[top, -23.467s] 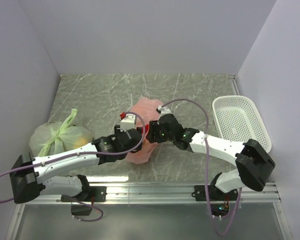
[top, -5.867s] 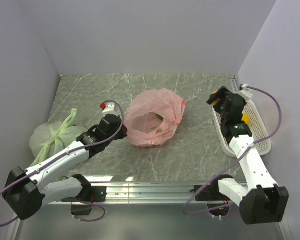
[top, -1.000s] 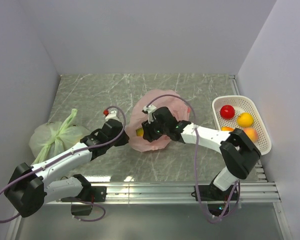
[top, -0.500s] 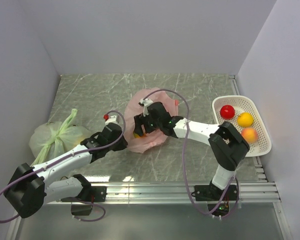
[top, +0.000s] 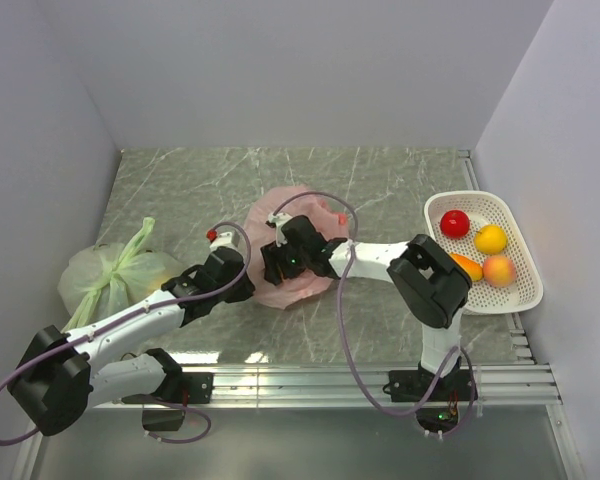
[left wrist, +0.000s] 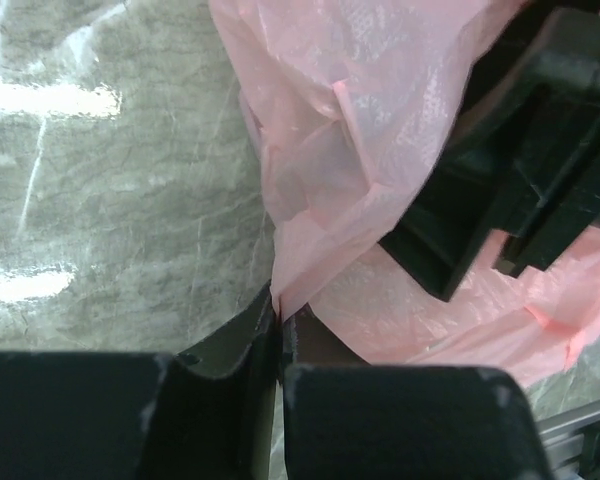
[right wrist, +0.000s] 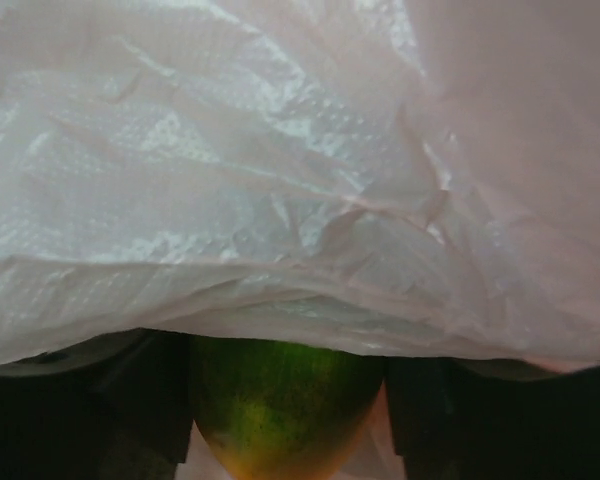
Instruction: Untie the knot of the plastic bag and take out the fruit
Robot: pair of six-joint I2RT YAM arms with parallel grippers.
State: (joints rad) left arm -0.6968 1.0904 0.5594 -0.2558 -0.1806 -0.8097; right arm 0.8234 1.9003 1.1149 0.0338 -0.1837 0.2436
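While the pink plastic bag [top: 265,212] is lying crumpled in the middle of the grey marbled surface [top: 170,185], the two arms are meeting at it from opposite sides. The left fingers [left wrist: 225,345] are pressing together with no gap showing, pinching a fold of the bag's near edge between them. In the left wrist view the thin film is rising out of that pinch and draping against the black body of the other arm. The right fingers [right wrist: 130,400] are sitting inside the bag under a sheet of its plastic, standing fairly wide apart, with a green-yellow fruit [right wrist: 285,410] filling the space between them and touching both. From above, the right wrist is covering the bag's centre, so that fruit is not showing there. A pale green bag [top: 110,275], tied at its top, is resting well apart at the left edge. A white basket [top: 480,194] is sitting at the right, holding a red fruit [top: 456,223], a yellow one [top: 491,239] and orange ones [top: 499,270]
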